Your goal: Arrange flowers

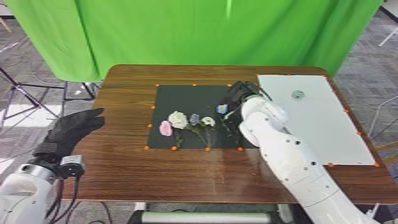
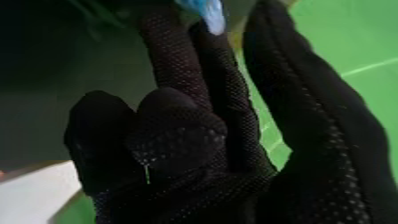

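Flowers on a dark mat (image 1: 178,95), our right hand (image 1: 238,93) above them.
We see a pink flower (image 1: 166,128), a large white flower (image 1: 178,120), a bluish flower (image 1: 195,119) and a small cream flower (image 1: 209,121) side by side; a blue flower (image 1: 222,108) is just beside our right hand, whose grip we cannot tell. Our left hand (image 1: 69,131) has its fingers loosely extended near the wooden table's (image 1: 120,175) left edge. A pale green piece (image 1: 298,94) lies on the white board (image 1: 320,125).

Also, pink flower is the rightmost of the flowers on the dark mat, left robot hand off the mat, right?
Not rightmost: head view shows the pink flower as the leftmost of the flowers on the dark mat. Left robot hand is off the mat, yes.
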{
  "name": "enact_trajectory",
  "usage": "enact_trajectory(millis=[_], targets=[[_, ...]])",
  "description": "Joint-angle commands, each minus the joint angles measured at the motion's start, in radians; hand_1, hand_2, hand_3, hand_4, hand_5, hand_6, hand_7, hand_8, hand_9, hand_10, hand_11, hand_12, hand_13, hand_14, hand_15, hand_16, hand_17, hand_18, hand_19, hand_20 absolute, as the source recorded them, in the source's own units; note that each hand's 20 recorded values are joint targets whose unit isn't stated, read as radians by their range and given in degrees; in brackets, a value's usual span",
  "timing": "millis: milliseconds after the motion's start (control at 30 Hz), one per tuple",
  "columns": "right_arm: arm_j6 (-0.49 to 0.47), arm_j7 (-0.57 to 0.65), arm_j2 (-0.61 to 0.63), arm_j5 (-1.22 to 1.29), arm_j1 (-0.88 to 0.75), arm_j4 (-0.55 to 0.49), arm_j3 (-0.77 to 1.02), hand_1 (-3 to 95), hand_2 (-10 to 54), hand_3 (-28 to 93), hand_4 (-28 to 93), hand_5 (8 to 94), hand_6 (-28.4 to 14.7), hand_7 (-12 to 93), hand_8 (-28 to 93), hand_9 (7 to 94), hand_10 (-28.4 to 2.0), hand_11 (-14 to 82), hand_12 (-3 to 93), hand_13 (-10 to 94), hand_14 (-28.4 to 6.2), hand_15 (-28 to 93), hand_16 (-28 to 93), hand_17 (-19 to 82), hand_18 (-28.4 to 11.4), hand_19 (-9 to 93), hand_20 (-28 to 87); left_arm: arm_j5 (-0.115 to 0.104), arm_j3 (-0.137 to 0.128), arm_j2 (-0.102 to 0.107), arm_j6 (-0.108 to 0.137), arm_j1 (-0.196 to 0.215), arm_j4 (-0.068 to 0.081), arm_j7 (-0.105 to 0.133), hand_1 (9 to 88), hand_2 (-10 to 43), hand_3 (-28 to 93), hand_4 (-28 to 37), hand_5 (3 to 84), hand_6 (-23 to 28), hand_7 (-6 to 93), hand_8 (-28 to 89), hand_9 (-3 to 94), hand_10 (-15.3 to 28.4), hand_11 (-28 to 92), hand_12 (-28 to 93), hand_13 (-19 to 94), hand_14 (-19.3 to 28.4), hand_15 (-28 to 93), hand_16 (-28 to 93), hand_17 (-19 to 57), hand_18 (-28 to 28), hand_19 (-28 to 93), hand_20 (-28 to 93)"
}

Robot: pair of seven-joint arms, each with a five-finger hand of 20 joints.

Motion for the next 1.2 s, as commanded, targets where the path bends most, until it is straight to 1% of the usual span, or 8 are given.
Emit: enact_trajectory(millis=[33,267,433,533,633,667,867,1200], targets=[[-0.009,-0.016,0.041,-0.027,0.008,-0.069,0.019,44.7,-9.5,62,-17,66.1,-1.8,17,-8,73.3,-15.8,19.1,22.5,91,-1.3,64,31,64,-14.0,93,59,-0.002,-0.006,-0.006,-0.016,0.008,0.0,-0.009,27.2,3.1,62,-19.8,43.7,2.1,13.0,-8,43.8,14.1,21,12,34,18.3,15,1,0.4,13.1,9,12],[0.102,-0.04,0.155,-0.179,0.023,-0.085,0.044,41.5,-9.5,61,-16,63.4,-1.9,16,-8,67.0,-16.7,14.4,21.4,89,-2.3,64,30,61,-15.1,93,59,-0.002,-0.007,-0.011,-0.015,0.014,-0.002,-0.012,27.3,3.3,62,-19.9,43.7,2.1,12.9,-8,43.8,14.1,20,12,34,18.3,15,1,0.4,13.1,9,12],[0.039,-0.002,0.222,-0.22,0.033,-0.042,0.104,37.4,-9.5,62,-15,51.5,-3.2,12,-6,48.8,-18.3,6.4,19.8,83,-3.9,63,28,55,-16.4,93,52,-0.002,-0.007,-0.016,-0.014,0.02,-0.005,-0.018,27.4,3.4,62,-20.0,43.7,2.1,12.9,-7,43.8,14.0,21,12,34,18.5,16,1,0.3,13.1,9,12],[0.034,0.011,0.253,-0.233,0.031,-0.005,0.128,36.0,-9.5,62,-16,44.8,-5.0,9,-4,41.8,-19.9,4.8,19.8,80,-5.1,65,28,53,-17.1,93,50,-0.003,-0.006,-0.016,-0.019,0.019,-0.003,-0.022,27.6,3.6,62,-20.1,43.7,2.2,12.9,-8,43.8,14.0,21,12,34,18.4,16,1,0.5,13.3,10,13],[0.018,0.028,0.263,-0.239,0.026,0.034,0.152,34.8,-9.5,62,-16,42.8,-5.3,9,-4,40.4,-20.1,4.5,19.8,79,-5.4,65,27,52,-17.3,93,49,-0.001,-0.007,-0.017,-0.014,0.021,-0.006,-0.022,27.7,3.8,62,-20.1,43.8,2.1,12.9,-8,43.7,14.1,21,12,34,18.4,16,1,0.5,13.4,10,13],[0.016,0.035,0.266,-0.242,0.017,0.043,0.165,34.6,-9.5,61,-16,42.2,-5.4,8,-4,40.0,-20.2,4.4,19.8,79,-5.6,65,27,52,-17.4,93,49,-0.002,-0.002,-0.014,-0.018,0.011,-0.001,-0.022,27.8,3.8,62,-20.1,43.8,2.1,12.9,-8,43.8,14.1,21,12,34,18.4,16,1,0.5,13.4,10,13],[0.008,0.045,0.272,-0.242,-0.007,0.11,0.182,35.2,-9.5,60,-17,41.7,-5.2,8,-3,39.6,-20.2,4.4,20.0,78,-6.0,66,26,51,-17.9,93,49,-0.002,0.0,-0.017,-0.024,0.006,0.003,-0.023,27.9,4.0,62,-19.9,43.8,2.2,13.0,-8,43.8,14.0,21,12,34,18.4,16,1,0.5,13.5,11,13],[0.052,0.022,0.237,-0.192,-0.016,0.148,0.174,36.4,-9.5,60,-17,43.8,-4.0,10,-4,43.3,-19.5,5.2,20.1,78,-6.3,67,25,52,-18.3,93,50,0.0,0.015,-0.024,-0.02,-0.008,0.01,-0.017,28.0,4.2,62,-19.9,44.0,2.1,13.3,-8,43.9,14.0,21,12,34,18.4,16,1,0.7,13.9,12,14]])
